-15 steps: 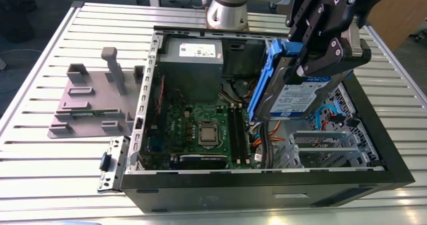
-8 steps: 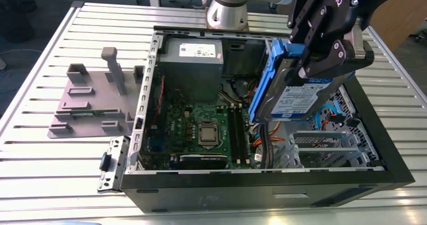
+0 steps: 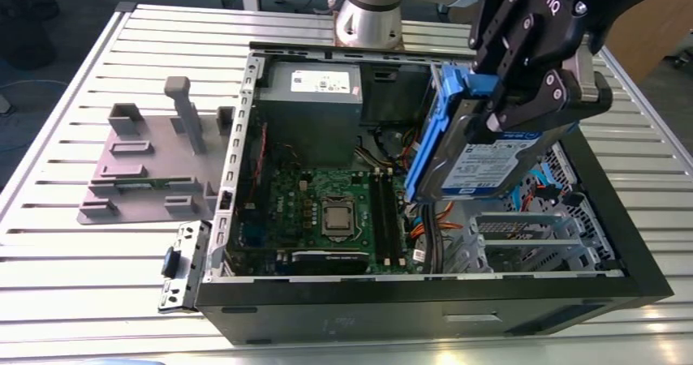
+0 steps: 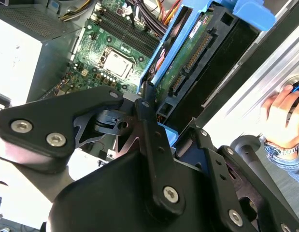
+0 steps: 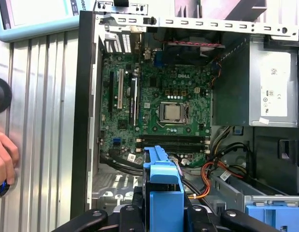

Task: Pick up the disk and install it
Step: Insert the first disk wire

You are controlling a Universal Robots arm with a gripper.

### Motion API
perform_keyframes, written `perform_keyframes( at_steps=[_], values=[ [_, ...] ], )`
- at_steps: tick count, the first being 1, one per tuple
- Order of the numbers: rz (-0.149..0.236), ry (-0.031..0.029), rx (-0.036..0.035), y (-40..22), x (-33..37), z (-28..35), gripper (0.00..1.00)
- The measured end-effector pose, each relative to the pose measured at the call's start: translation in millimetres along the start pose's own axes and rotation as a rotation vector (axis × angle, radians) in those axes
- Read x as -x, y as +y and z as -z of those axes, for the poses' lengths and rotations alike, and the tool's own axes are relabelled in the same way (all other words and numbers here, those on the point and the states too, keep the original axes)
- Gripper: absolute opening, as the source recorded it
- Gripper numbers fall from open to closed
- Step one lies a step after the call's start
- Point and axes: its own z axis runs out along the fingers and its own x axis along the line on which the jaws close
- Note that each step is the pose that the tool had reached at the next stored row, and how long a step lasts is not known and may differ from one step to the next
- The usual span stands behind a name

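My gripper [image 3: 518, 97] is shut on the disk [image 3: 485, 169], a silver-grey hard drive with a white and blue label in a blue plastic bracket. I hold it on edge, tilted, above the right side of the open computer case [image 3: 433, 296] in the exterior view, over the metal drive cage [image 3: 531, 237]. The second wrist view shows the disk's green circuit board [image 4: 188, 50] and blue bracket [image 4: 255, 13] between my black fingers [image 4: 150, 121]. In the first wrist view the bracket's blue edge [image 5: 161, 186] stands between my fingers [image 5: 131, 213], above the motherboard [image 5: 163, 111].
Inside the case are a grey power supply box [image 3: 314, 109], the motherboard [image 3: 330, 211] and orange and black cables [image 5: 212, 174]. A grey plastic fixture [image 3: 152, 166] stands on the slatted metal table [image 3: 87, 268] at the exterior view's left. A person's hand [image 5: 2, 159] rests beside the case.
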Motion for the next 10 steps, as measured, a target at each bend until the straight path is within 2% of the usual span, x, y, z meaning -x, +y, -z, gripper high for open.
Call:
perform_keyframes(
  at_steps=[10],
  values=[
    [0.000, 0.0002, 0.0000, -1.7, -3.3, 0.1, 0.37]
  ],
)
